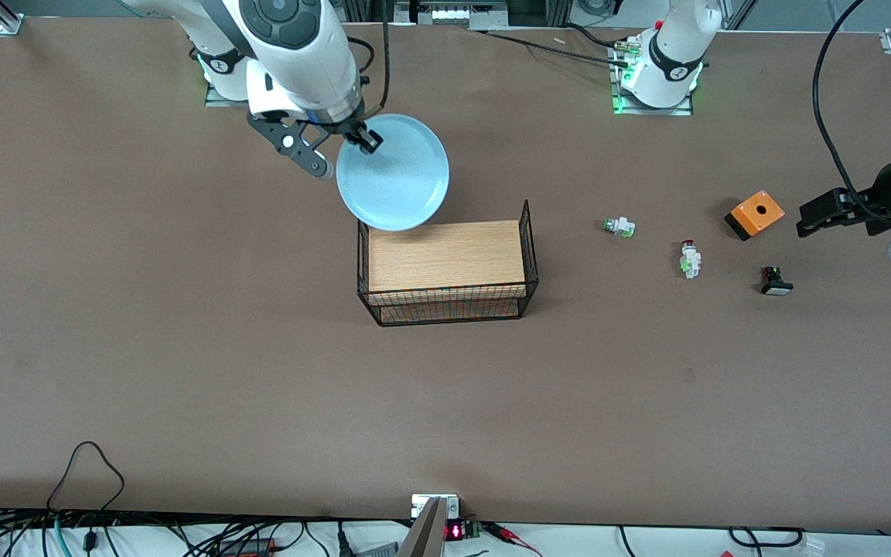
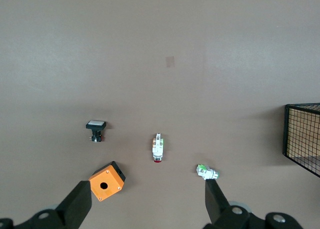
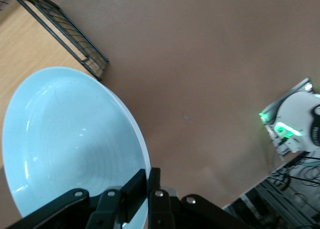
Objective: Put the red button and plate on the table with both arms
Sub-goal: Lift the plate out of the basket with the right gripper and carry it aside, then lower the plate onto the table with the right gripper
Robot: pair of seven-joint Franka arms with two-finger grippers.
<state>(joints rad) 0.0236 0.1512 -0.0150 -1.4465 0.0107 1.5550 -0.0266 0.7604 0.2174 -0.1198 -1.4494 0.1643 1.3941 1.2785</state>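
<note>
Red button lies on the table toward the left arm's end; left gripper hovers spread open, empty, near that edge. Right gripper pinches the plate rim, carrying it away from the rack toward the right arm's end. Plate not yet down.

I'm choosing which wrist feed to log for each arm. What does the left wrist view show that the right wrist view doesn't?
Only the left wrist view: the red button, green-capped switch, black switch and orange box lying apart, with the open left gripper above them. Only the right wrist view: the plate, its rim pinched by the right gripper, and an arm base. Both share the table and part of the wire rack.
</note>
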